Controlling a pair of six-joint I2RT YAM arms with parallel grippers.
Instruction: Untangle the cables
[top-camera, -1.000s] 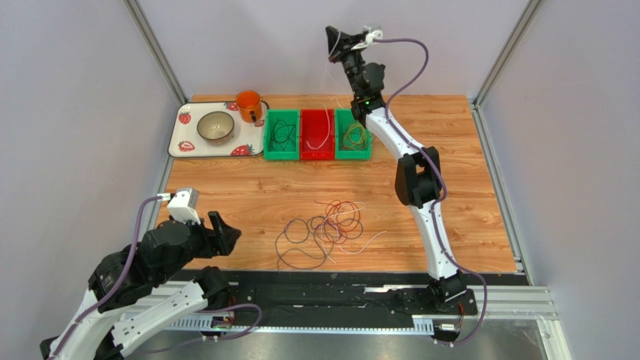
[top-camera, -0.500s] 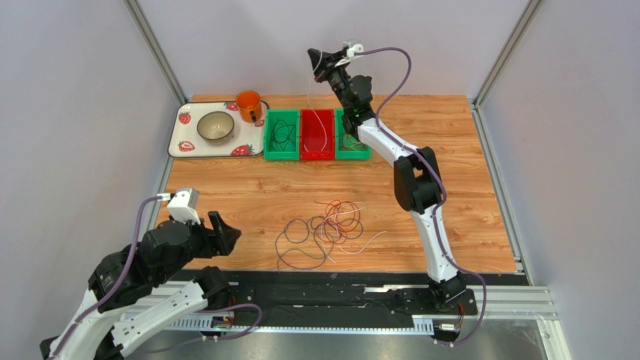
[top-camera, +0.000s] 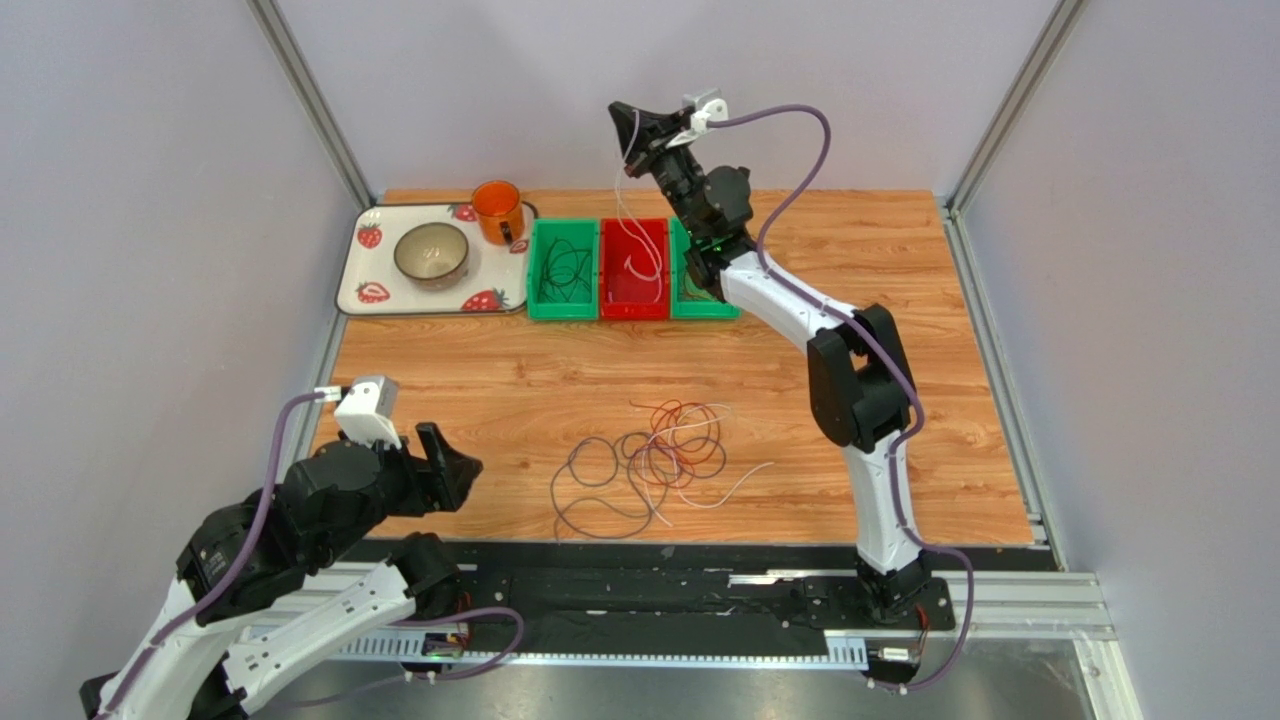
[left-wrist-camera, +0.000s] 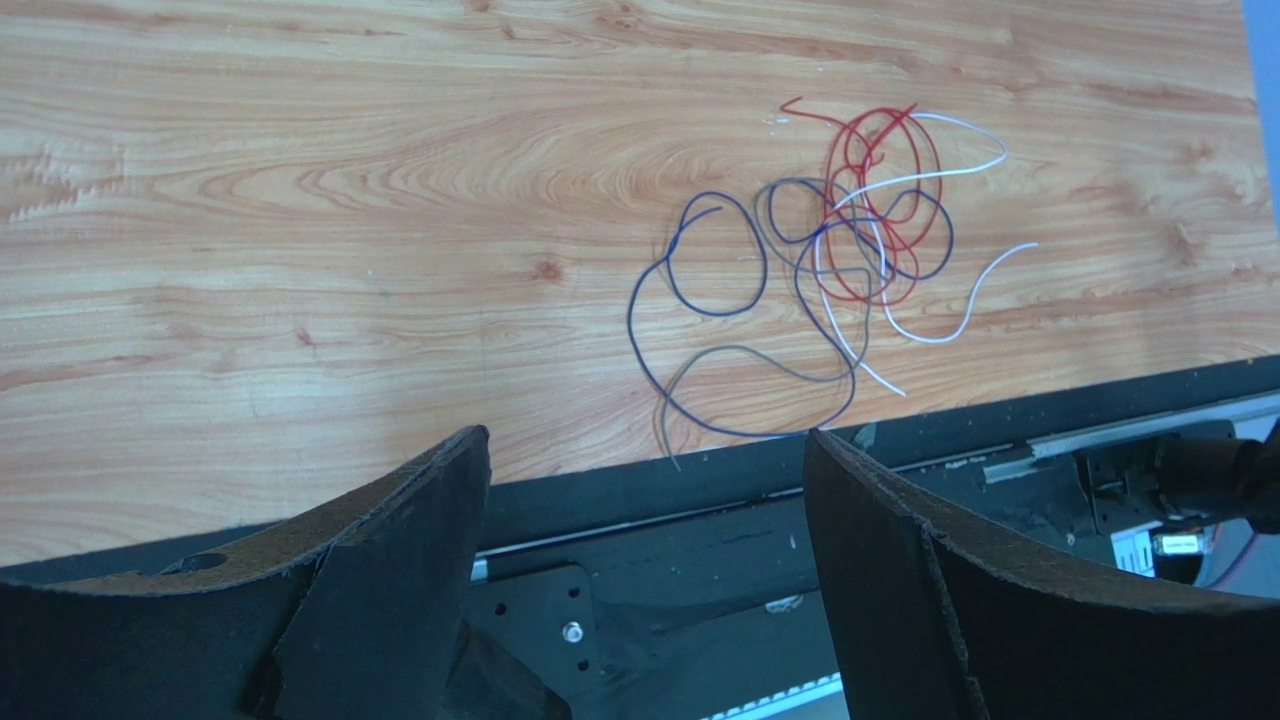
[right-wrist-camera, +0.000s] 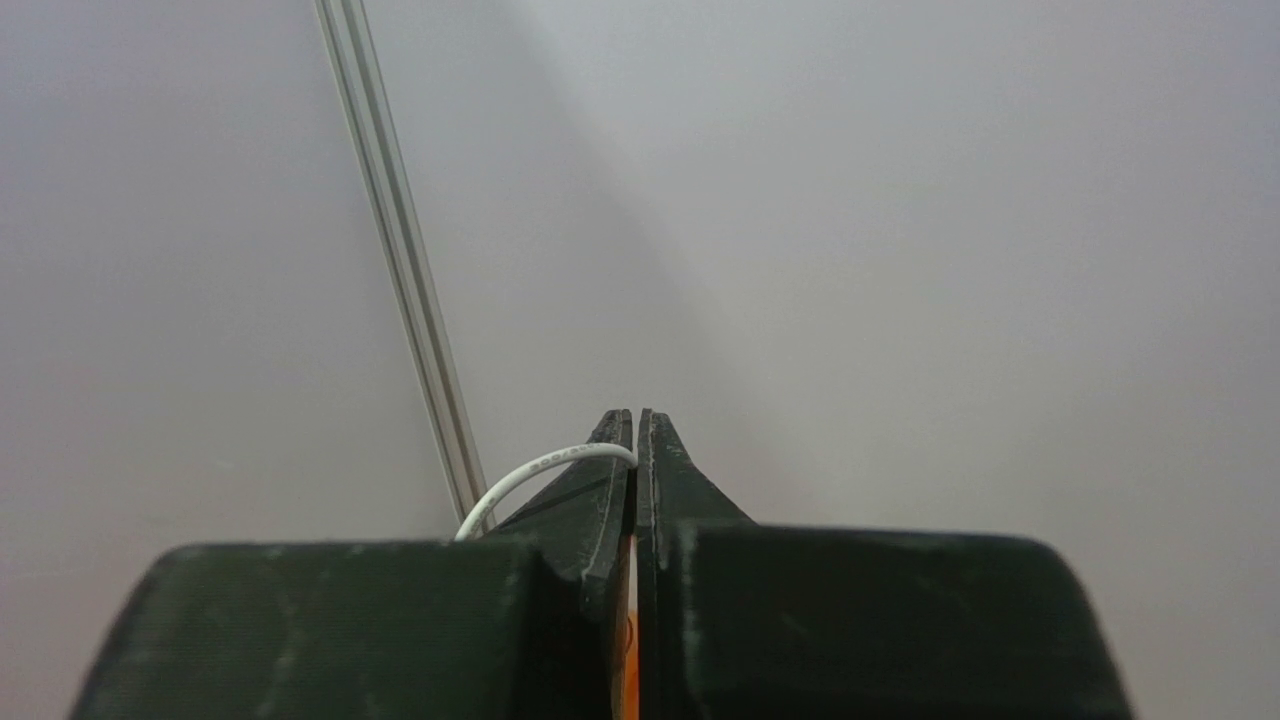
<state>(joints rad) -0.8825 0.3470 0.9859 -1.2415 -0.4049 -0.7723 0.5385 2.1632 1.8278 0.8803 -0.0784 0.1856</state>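
Observation:
A tangle of thin cables (top-camera: 655, 458), red, white and dark blue-purple loops, lies on the wooden table near its front edge; the left wrist view shows the tangle (left-wrist-camera: 836, 252) up and to the right. My left gripper (top-camera: 451, 468) hovers left of the tangle, open and empty, its jaws (left-wrist-camera: 646, 438) wide over the table's black front edge. My right gripper (top-camera: 628, 132) is raised high at the back, shut on a white cable (top-camera: 622, 203) that hangs down towards the red bin (top-camera: 633, 312). In the right wrist view the white cable (right-wrist-camera: 534, 473) curls out from the shut fingertips (right-wrist-camera: 636, 423).
Three bins stand in a row at the back: a green bin (top-camera: 564, 312) with dark wires, the red one, and a second green bin (top-camera: 709, 311) partly behind the right arm. A strawberry tray (top-camera: 368, 273) with a bowl (top-camera: 431, 252) and an orange mug (top-camera: 498, 210) sits at the back left.
My right gripper has swung left with the white cable, from above the right green bin to above the red bin. The left arm and the tangle have not moved.

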